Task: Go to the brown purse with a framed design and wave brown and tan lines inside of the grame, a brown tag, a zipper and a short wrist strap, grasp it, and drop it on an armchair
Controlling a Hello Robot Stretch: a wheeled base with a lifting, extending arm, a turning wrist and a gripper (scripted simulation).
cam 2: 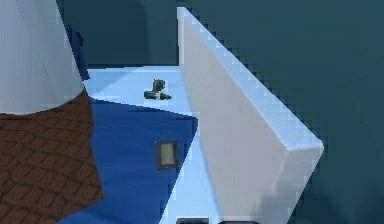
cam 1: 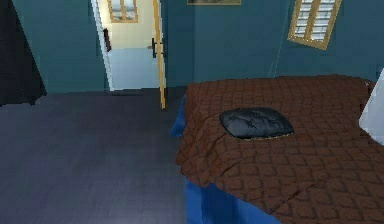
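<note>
At the forward view's left an open door (cam 1: 160, 60) is seen, then a bed (cam 1: 290, 170) under a brown patterned cover, a dark cushion (cam 1: 257, 124) on it. The base is best eased along the bed until the likely purse (cam 2: 166, 155) lies in the arm's line. In the arm side view a small dark lump (cam 2: 157, 93) lies on a pale surface and that flat dark-framed rectangle on blue bedding (cam 2: 130, 170), left of a white headboard (cam 2: 240, 110); the rectangle is judged the purse, its brown unconfirmed. The gripper's state cannot be told.
</note>
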